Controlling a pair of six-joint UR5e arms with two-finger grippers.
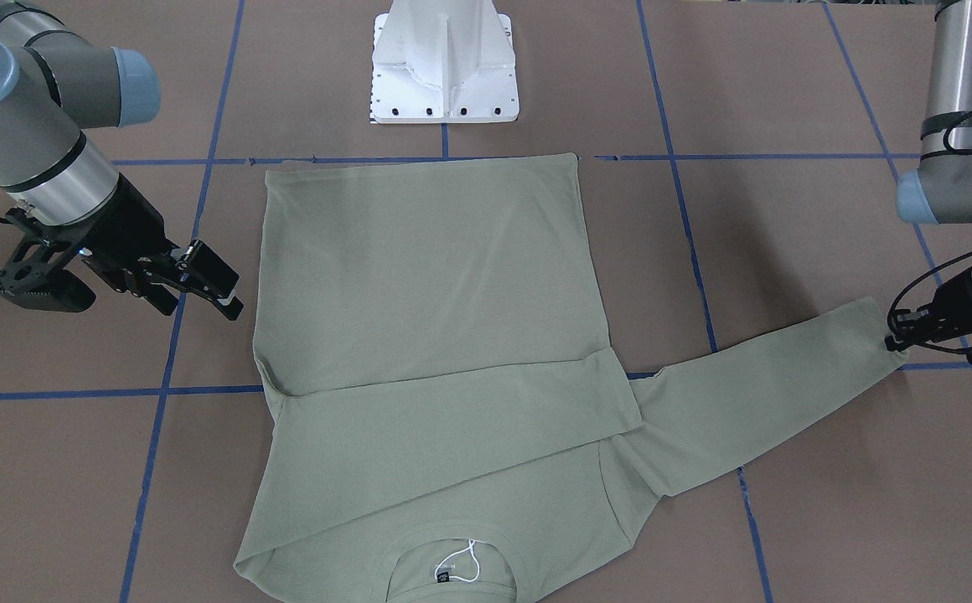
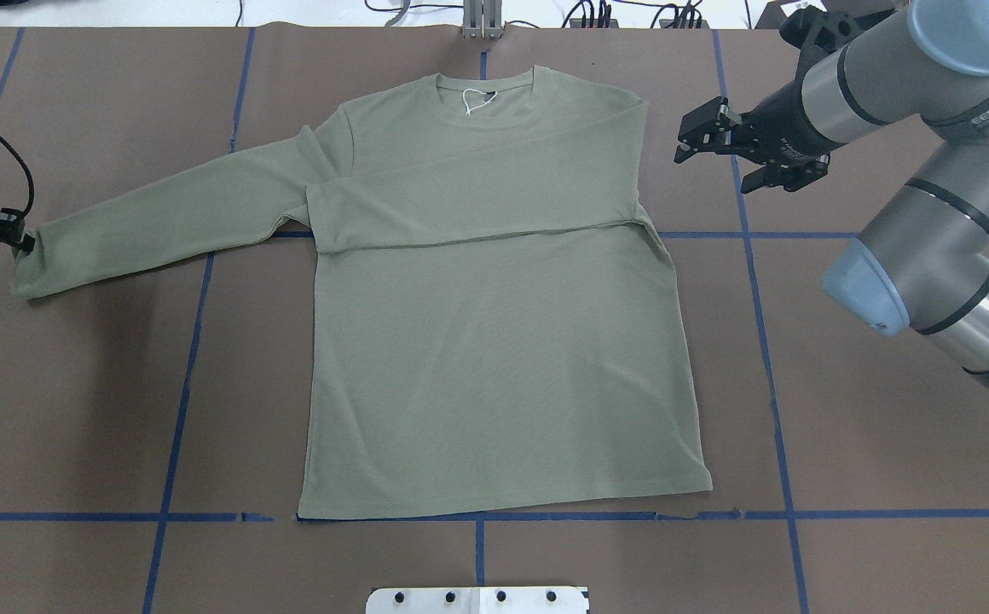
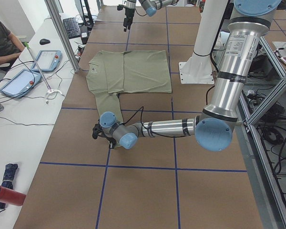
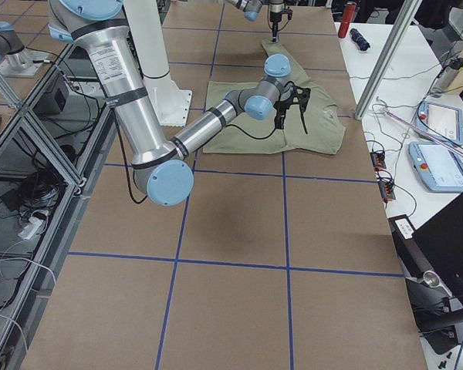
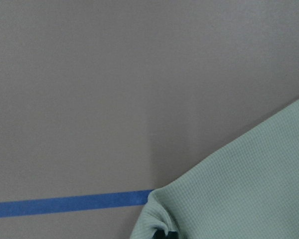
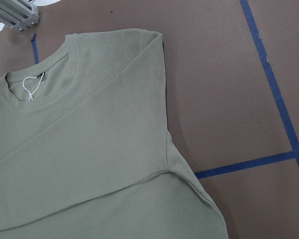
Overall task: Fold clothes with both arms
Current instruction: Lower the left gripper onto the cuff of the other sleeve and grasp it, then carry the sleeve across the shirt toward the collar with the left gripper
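**Brown table, taped in squares, one shirt laid flat**

The table (image 2: 77, 409) has a matt brown top, crossed by lines of blue tape (image 2: 887, 514) that form a grid. A green shirt (image 2: 494, 358) lies flat in the middle, its hem toward the robot's edge and its collar (image 2: 486, 121) toward the far edge. The folded sleeve (image 2: 477, 205) lies across the chest. The straight sleeve (image 2: 162, 213) stretches toward the table's left end. A white base (image 1: 444, 63) stands near the hem.

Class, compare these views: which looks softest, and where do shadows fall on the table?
Left wrist view: softest focus, close on the sleeve cuff, a faint shadow band above it. Front-facing view: diffuse arm shadows on the table beside the shirt. Right wrist view: crisp, knit texture legible.
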